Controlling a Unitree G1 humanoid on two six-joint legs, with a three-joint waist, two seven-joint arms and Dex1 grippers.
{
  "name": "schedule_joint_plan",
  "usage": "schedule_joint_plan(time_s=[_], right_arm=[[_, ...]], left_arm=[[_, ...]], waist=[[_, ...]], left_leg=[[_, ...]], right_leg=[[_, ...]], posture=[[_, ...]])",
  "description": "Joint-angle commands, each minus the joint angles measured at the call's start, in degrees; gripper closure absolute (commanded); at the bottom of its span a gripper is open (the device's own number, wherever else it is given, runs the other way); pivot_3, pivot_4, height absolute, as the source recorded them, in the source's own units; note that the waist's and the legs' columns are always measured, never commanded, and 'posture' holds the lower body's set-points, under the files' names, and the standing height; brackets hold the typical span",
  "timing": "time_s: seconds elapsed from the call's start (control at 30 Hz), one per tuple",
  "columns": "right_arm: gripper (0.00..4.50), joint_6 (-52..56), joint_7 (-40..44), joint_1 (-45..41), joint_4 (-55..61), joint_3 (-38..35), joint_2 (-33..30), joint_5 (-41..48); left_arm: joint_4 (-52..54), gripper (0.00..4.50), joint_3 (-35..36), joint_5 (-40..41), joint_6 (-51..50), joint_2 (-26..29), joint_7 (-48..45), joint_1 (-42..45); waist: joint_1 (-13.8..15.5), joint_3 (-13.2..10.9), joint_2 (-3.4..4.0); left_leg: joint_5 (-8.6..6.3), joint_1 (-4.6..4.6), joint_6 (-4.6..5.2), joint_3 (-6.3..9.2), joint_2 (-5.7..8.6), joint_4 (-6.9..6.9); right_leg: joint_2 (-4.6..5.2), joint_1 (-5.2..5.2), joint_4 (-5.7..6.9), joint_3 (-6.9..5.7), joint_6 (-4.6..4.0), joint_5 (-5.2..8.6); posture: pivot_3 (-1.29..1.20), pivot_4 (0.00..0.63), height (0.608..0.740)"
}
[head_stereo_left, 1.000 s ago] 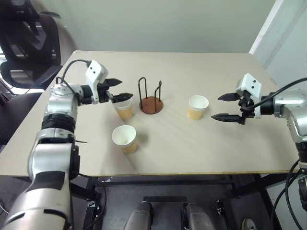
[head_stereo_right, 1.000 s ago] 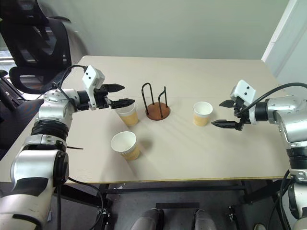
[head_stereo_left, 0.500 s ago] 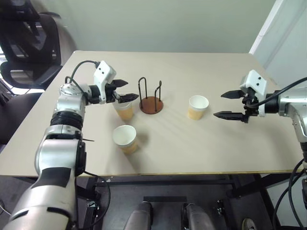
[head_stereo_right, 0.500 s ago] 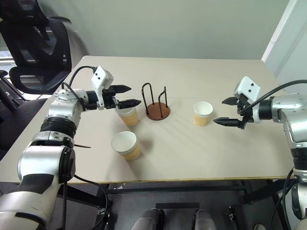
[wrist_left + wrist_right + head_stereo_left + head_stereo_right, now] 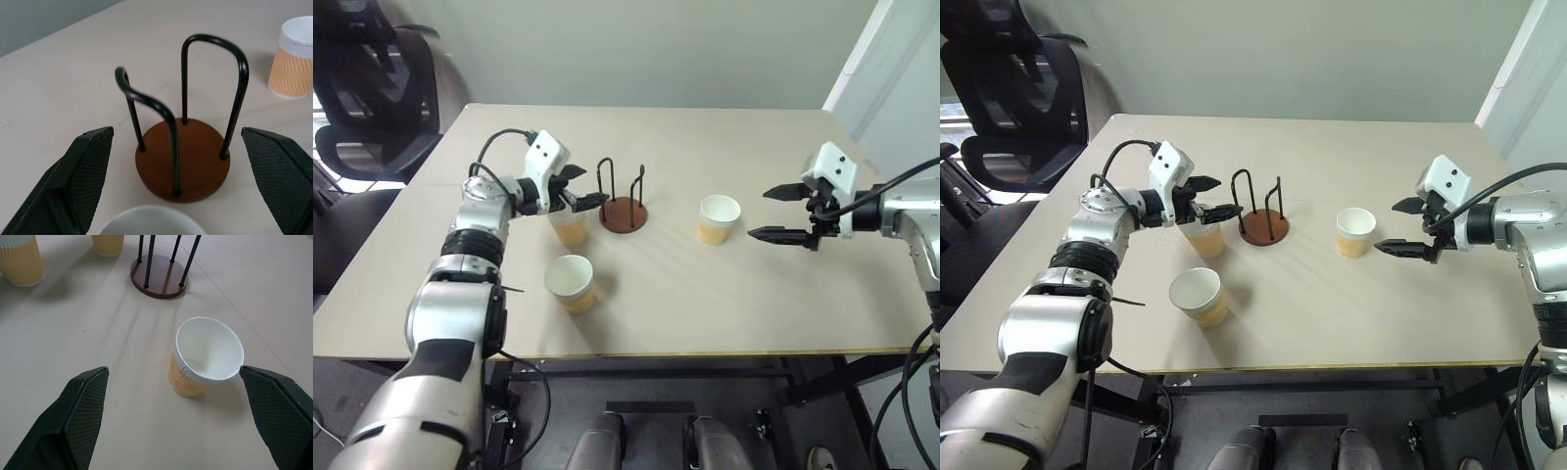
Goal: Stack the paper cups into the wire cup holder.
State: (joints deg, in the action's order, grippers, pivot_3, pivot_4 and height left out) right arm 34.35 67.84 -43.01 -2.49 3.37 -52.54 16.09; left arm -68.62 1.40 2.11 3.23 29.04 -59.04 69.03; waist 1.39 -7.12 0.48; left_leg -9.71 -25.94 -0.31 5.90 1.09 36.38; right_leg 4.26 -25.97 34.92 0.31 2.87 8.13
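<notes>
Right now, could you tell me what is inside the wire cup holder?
Nothing: the wire cup holder shows only its bare brown base between the loops. All three paper cups stand on the table.

An office-like room: a plain beige table (image 5: 724,323) stands before a bare pale wall (image 5: 646,49), with black mesh office chairs (image 5: 1013,98) at the far left.

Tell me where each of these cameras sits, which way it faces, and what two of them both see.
Head views: the head's stereo pair looks down at the table, both arms showing, three paper cups around the wire cup holder.
Left wrist view: looks along the open left gripper at the holder, a cup rim just below.
Right wrist view: looks along the open right gripper at one upright cup.
Shared: both wrist views show the holder's brown base.
</notes>
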Motion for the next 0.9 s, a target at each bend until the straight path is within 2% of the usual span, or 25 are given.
schedule_joint_plan(time_s=[0.03, 0.9], right_arm=[[0.15, 0.2, -0.6, 0.1, 2.0, -2.1, -0.4, 1.0], [0.15, 1.3, -2.2, 2.7, 4.6, -3.4, -0.9, 2.4]], left_arm=[[-0.6, 0.0, 0.9, 0.0, 0.8, -0.6, 1.1, 2.6], [-4.5, 0.0, 0.9, -2.0, 1.7, -5.2, 7.1, 3.3]], waist=[[0.0, 0.0, 0.0], [0.1, 0.0, -0.01]], left_leg=[[0.0, 0.0, 0.0, 0.0, 0.0, 0.0], [0.1, -0.03, 0.21, -0.03, 0.28, 0.08]], right_leg=[[0.0, 0.0, 0.0, 0.0, 0.0, 0.0], [0.06, 0.07, -0.01, 0.21, 0.4, -0.05]], posture=[[0.0, 0.15, 0.74], [0.0, 0.15, 0.74]])
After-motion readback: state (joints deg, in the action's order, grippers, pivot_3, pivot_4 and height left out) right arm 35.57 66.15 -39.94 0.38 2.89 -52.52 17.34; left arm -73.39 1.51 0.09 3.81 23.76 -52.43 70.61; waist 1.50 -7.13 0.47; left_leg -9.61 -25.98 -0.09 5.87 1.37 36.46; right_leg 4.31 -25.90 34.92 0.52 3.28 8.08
